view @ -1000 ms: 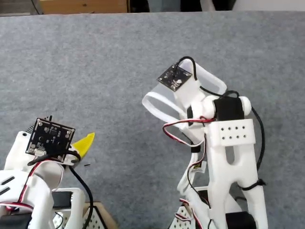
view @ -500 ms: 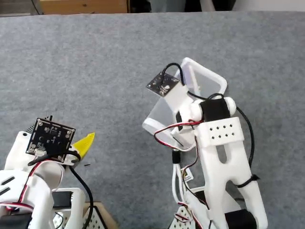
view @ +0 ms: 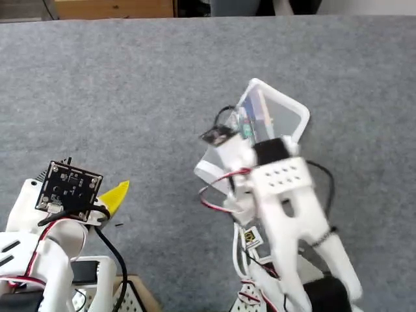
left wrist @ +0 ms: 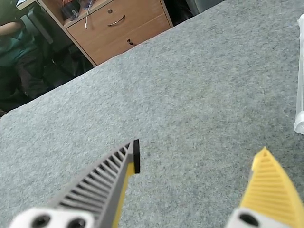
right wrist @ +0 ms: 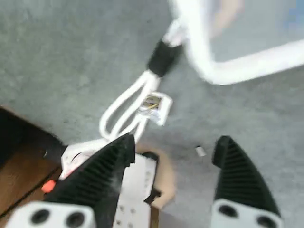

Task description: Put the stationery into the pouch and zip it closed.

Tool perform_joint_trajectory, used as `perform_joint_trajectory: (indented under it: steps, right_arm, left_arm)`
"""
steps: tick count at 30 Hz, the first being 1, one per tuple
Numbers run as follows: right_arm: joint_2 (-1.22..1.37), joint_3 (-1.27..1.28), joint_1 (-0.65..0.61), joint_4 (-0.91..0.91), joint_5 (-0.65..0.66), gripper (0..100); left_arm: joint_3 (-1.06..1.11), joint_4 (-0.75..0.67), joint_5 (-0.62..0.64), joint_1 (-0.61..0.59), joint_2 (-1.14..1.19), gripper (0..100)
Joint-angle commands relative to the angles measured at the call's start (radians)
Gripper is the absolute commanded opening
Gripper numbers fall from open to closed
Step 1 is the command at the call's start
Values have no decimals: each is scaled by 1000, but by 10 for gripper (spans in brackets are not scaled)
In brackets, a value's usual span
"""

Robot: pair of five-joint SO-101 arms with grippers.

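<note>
A clear pouch point(view: 289, 110) with white edging lies on the grey mat, and coloured stationery point(view: 255, 118) shows through its far end. The right arm stands over the pouch's near half. My right gripper point(right wrist: 175, 140) is open with nothing between its black fingers. It hovers beside the pouch's white edge point(right wrist: 204, 57), close to the black zipper slider point(right wrist: 161, 54) and its white cord loop point(right wrist: 124, 108). My left gripper point(left wrist: 199, 148) is open and empty over bare mat at the near left, its yellow finger point(view: 117, 195) pointing toward the pouch's edge point(left wrist: 299, 76).
Grey mat point(view: 130, 91) covers the table, with open room to the left of and beyond the pouch. A wooden drawer cabinet point(left wrist: 118, 23) stands past the far edge. The arm bases point(view: 97, 286) crowd the near edge.
The right arm has pulled its wrist back toward its base and turned. This uncovers the pouch's far end and the stationery inside. The left arm has kept still.
</note>
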Motion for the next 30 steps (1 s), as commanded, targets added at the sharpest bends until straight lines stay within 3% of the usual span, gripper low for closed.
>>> perform_joint_trajectory:
  steps: [1, 6, 11, 19, 30]
  right_arm:
    - [105, -8, -127, -60, -75, 241]
    - [289, -16, -181, -247, -160, 241]
    - [429, -19, -178, -299, -196, 242]
    - [461, -15, -41, -384, -189, 242]
    - [463, -8, 17, -408, -219, 238]
  left_arm:
    - [-31, -2, 5, 7, -6, 379]
    - [-31, 0, 5, 7, -6, 379]
    - [-31, 0, 5, 7, -6, 379]
    - [-31, 0, 5, 5, -8, 379]
    - [-31, 2, 5, 5, -8, 379]
